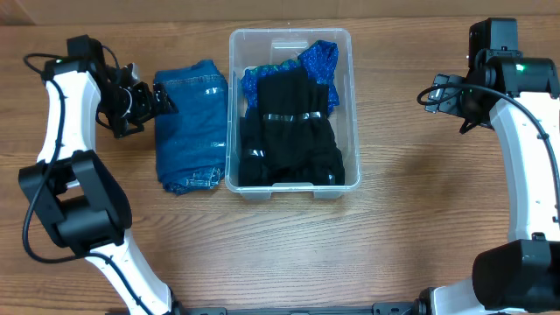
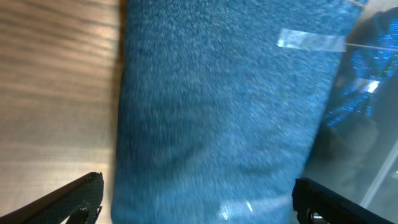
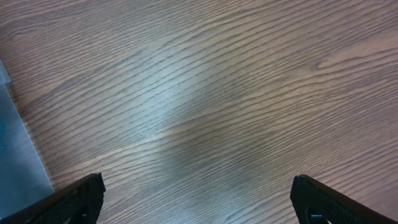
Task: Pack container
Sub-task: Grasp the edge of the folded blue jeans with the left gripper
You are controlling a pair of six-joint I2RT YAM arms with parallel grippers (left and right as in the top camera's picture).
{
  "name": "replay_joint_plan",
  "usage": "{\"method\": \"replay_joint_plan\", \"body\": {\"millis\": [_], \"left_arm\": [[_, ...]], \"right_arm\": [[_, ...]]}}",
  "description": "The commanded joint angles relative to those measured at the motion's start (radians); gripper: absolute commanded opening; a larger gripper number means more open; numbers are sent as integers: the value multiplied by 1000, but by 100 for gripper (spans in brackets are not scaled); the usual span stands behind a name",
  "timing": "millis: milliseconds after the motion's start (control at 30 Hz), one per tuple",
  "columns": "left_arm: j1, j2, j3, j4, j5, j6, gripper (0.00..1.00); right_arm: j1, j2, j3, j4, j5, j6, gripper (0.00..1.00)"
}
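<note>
The clear container point(image 1: 291, 33) stands at the table's middle. It holds black taped clothing bundles point(image 1: 293, 140) and a blue patterned cloth point(image 1: 317, 59). A folded pair of blue jeans point(image 1: 190, 127) with strips of clear tape lies on the table against the container's left wall. My left gripper point(image 1: 164, 98) hovers open at the jeans' upper left edge. In the left wrist view the jeans point(image 2: 224, 112) fill the space between the wide-apart fingertips point(image 2: 78, 199) of the left gripper point(image 2: 199, 205), apart from them. My right gripper point(image 1: 435, 94) stands open over bare wood, right of the container.
Wood-grain table point(image 1: 289, 254) all around. In the right wrist view, the right gripper point(image 3: 199, 202) is over bare table, with the container's wall point(image 3: 18, 162) at the left edge. The container's wall point(image 2: 373, 124) shows at the right of the left wrist view.
</note>
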Motion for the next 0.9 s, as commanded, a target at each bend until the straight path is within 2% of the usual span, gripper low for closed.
{"method": "replay_joint_plan", "body": {"millis": [0,233,633,867], "left_arm": [[-1,39,-15,45,34,60,100],[-1,97,-26,101,-18,71,100],[-5,234,-67,177,-4,79,100],[-8,240,-68,172,132,137,95]], "right_arm": [[-2,-30,25,6,10,3,100],[-2,-30,25,6,10,3,100],[-2,-30,25,6,10,3,100],[-2,-30,25,6,10,4,100]]}}
